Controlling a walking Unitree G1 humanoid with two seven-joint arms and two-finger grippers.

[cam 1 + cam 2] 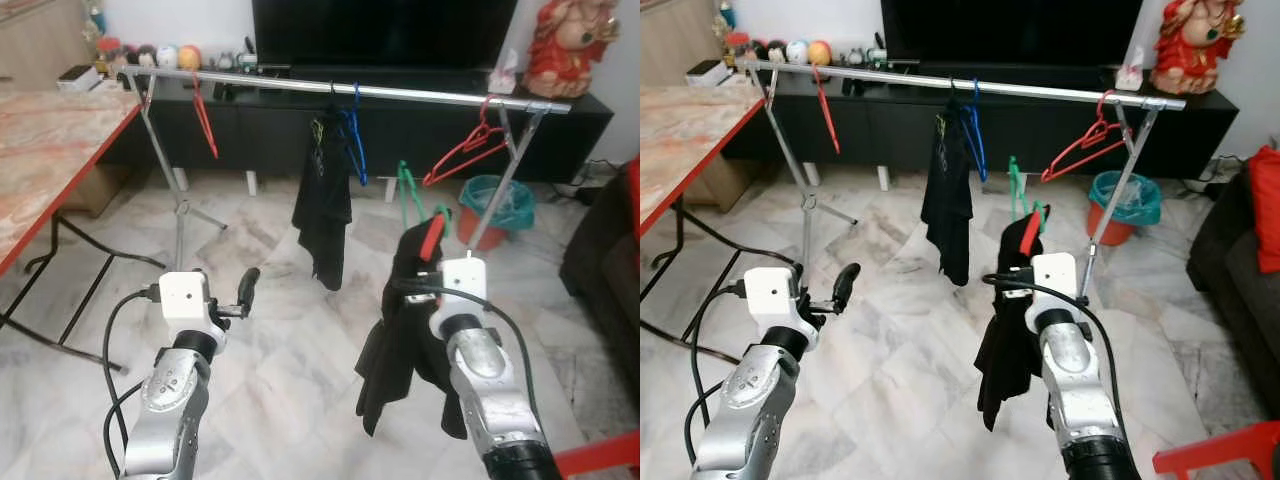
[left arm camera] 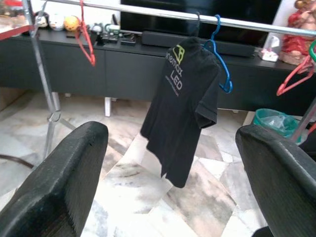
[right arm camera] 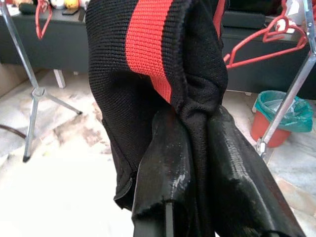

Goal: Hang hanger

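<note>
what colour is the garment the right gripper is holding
Black garment with a red stripe, clearest in the right wrist view.

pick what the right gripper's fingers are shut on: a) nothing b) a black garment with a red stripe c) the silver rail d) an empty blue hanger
b: the right gripper has its fingers pinched on the black garment with a red stripe, which hangs below it in front of the silver rail.

Looked like a home living room: big TV [image 1: 385, 30] on a low black TV cabinet [image 1: 400, 120], marble-tile floor [image 1: 290, 370], metal clothes rail [image 1: 340, 90] with hangers, red statue [image 1: 565, 45], table [image 1: 50, 150] at the left, sofa edge [image 1: 605, 260] at the right.
</note>
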